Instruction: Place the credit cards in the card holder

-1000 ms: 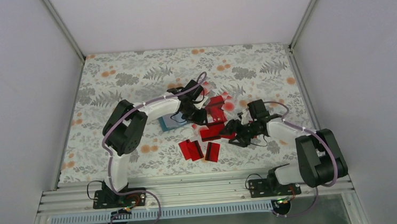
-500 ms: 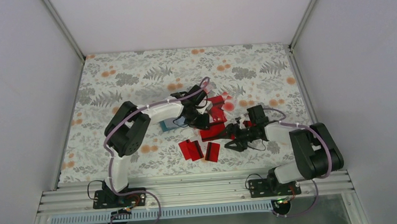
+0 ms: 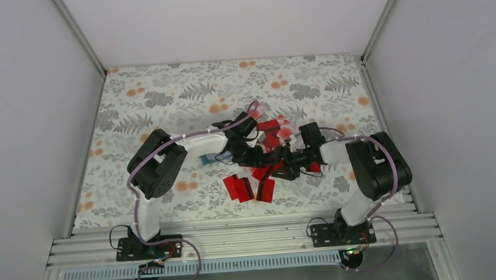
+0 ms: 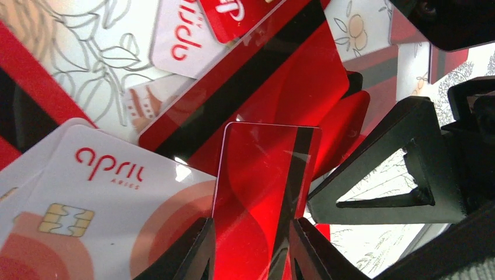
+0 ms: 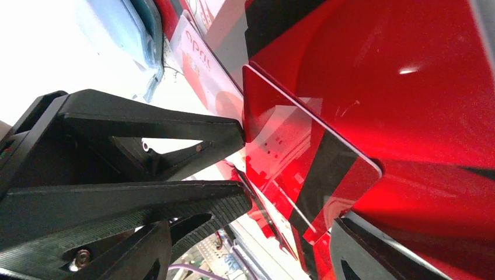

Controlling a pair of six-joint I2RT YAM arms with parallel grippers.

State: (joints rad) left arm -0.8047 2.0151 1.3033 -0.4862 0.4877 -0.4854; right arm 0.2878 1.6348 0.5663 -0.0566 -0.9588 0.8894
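My left gripper (image 4: 254, 251) holds a red credit card with a black stripe (image 4: 262, 186) between its part-open fingers over the pile of credit cards (image 3: 272, 130). In the top view this left gripper (image 3: 252, 154) hangs just right of the teal card holder (image 3: 208, 160). My right gripper (image 3: 286, 164) faces it from the right, fingers open. In the right wrist view the held card (image 5: 303, 169) juts between the open right gripper (image 5: 251, 256) fingers, its corner close to the right finger (image 5: 373, 251). The card holder (image 5: 137, 29) shows at the upper left there.
Pale cards printed "april" (image 4: 87, 192) lie under the held card. Three more red cards (image 3: 249, 187) lie nearer the front edge. A floral cloth (image 3: 161, 93) covers the table, white walls close it in, and an aluminium rail (image 3: 253, 236) runs along the near edge.
The right gripper has swung left and away from the front edge, up to the left gripper and its card. The left gripper shifted slightly toward the front edge, still holding the card.
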